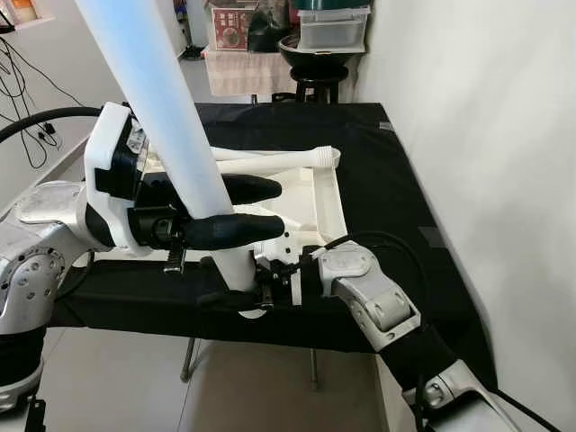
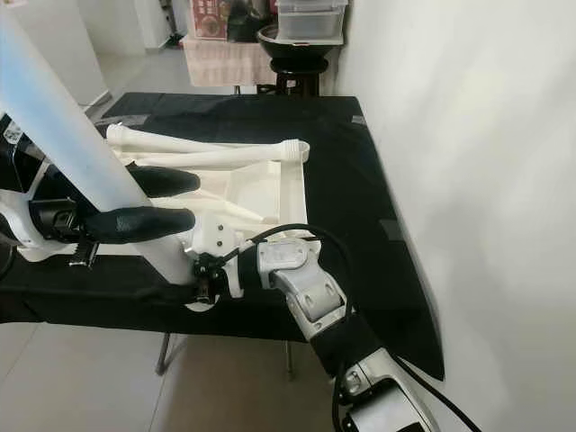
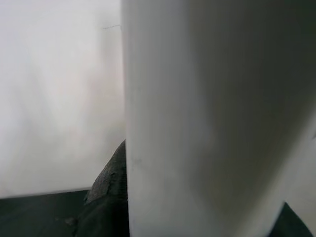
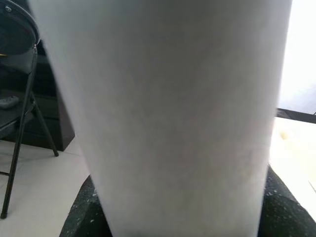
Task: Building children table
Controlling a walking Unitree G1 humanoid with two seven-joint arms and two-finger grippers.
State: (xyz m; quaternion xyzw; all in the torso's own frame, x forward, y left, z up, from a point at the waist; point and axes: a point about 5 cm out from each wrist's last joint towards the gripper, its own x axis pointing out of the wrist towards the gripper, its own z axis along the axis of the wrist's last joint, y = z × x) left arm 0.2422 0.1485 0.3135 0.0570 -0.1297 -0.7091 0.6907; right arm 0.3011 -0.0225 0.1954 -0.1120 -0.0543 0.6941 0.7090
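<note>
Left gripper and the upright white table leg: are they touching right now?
Touching. In the left eye view the left gripper has its black fingers on either side of the white table leg, pressed against it with no gap.

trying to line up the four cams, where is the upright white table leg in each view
Left eye view: the white table leg rises from the near table edge to the top left, left gripper around it.
Right eye view: same leg, far left.
Left wrist view: leg up close, centre to right.
Right wrist view: leg up close, across the middle.
Shared landmark: the black tablecloth.
</note>
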